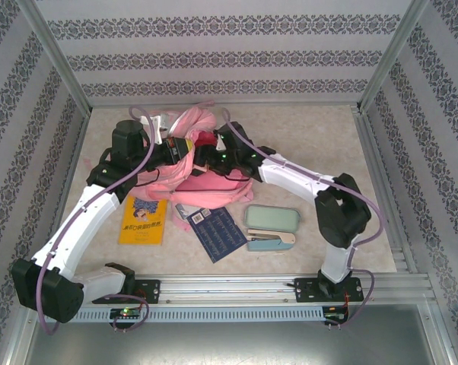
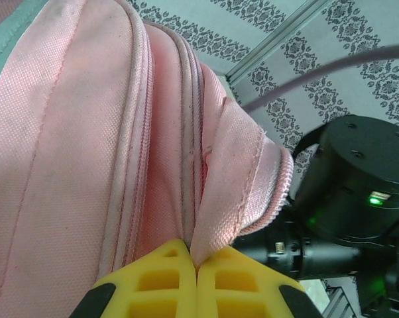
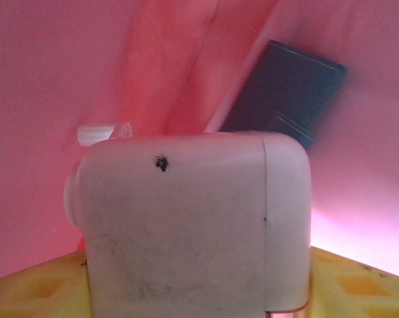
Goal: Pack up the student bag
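student bag point(image 2: 73, 165): woven cloth, matt (stitched seams) | white box point(image 3: 186, 225): smooth plastic, scuffed

Cropped at six o'clock: left gripper point(image 2: 198, 268) pinching student bag point(image 2: 87, 165); likewise white block point(image 3: 193, 225). Blurred at one o'clock: dark blue item point(image 3: 282, 89). Illegible: yellow book point(image 1: 143, 220) title.

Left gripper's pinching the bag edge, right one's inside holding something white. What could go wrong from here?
1. The left gripper holds only a thin fold of the student bag. If it slips, the opening may collapse onto the right gripper.
2. That gripper, holding a white block, is surrounded by pink fabric. Pulling out could snag it or drag the dark blue item along.
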